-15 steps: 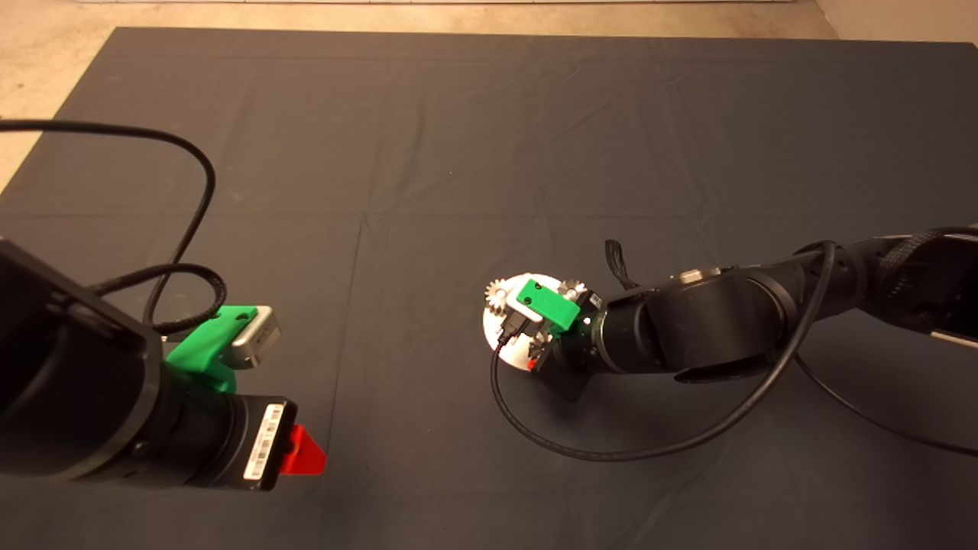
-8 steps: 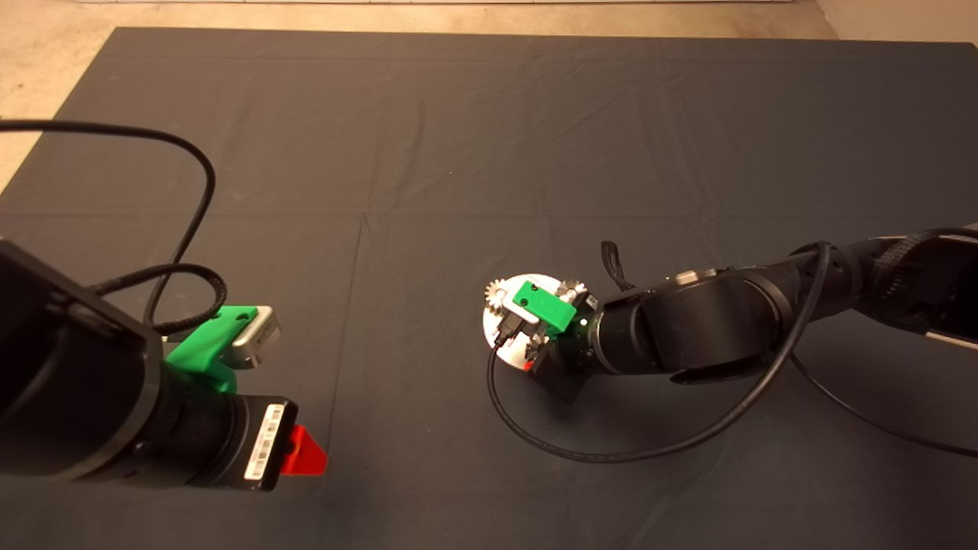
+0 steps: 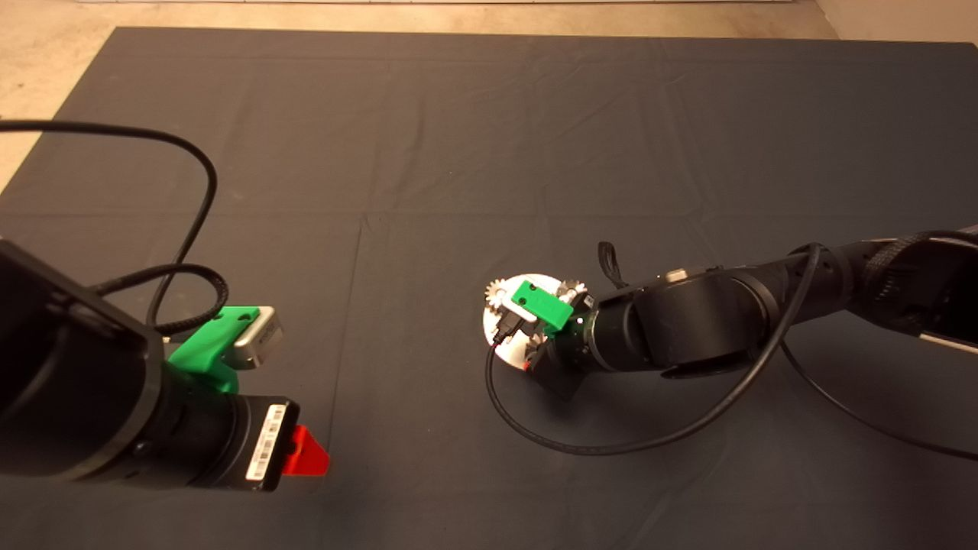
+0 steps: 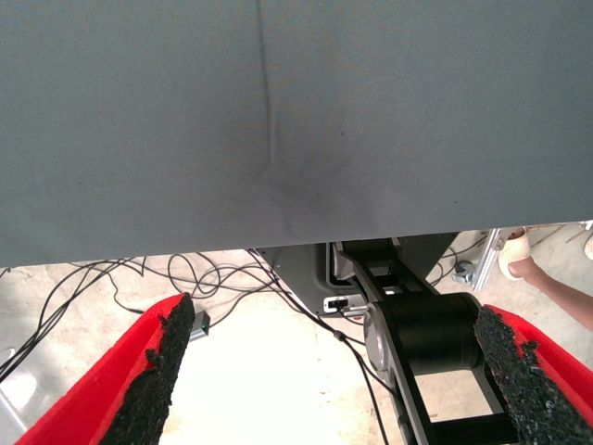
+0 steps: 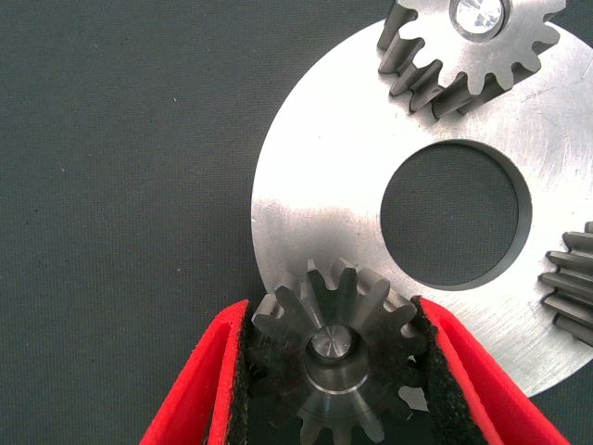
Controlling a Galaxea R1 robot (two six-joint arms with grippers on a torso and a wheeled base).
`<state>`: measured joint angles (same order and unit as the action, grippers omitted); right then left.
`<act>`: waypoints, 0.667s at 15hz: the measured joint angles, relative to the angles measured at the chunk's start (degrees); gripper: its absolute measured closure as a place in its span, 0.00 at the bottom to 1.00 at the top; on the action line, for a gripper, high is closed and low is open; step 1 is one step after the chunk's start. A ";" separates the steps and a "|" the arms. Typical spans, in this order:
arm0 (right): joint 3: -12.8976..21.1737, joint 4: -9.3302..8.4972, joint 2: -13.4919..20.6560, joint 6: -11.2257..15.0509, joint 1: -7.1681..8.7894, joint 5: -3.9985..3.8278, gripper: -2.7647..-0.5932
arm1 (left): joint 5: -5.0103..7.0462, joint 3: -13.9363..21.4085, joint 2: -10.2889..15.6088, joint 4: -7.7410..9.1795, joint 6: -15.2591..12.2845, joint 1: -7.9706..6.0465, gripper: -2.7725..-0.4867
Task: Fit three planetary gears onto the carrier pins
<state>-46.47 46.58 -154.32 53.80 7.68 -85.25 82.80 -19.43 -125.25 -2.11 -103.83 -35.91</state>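
The right gripper (image 5: pixel 334 371) clamps its red fingers (image 5: pixel 199 389) with black pads around a small shiny steel toothed gear (image 5: pixel 335 348) seated on a short silvery pin (image 5: pixel 331 343) at the rim of the flat round silver disc with a central hole (image 5: pixel 315 185). Two more steel gears (image 5: pixel 468 46) sit on the disc, which lies on the dark-matted tabletop (image 3: pixel 458 137). The left gripper (image 4: pixel 334 380) hangs spread wide and empty beyond the mat's near left edge.

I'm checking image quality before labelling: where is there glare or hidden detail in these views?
Head view: the right gripper and its arm hide much of the disc. Right wrist view: sharp, bright sheen on the disc, a glint on the pin in the held gear. Left wrist view: pale, washed-out mat.
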 joint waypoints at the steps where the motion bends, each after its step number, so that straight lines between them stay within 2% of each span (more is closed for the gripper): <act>1: 0.00 0.02 0.00 0.00 0.00 -0.02 0.79 | 0.00 0.00 0.00 0.00 0.00 -0.01 0.26; 10: 0.00 0.05 0.00 0.02 0.00 -0.02 0.78 | 0.00 0.00 0.00 0.00 0.00 0.00 0.26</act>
<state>-46.47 46.63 -154.32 53.82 7.67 -85.27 82.80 -19.43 -125.25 -2.11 -103.83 -35.91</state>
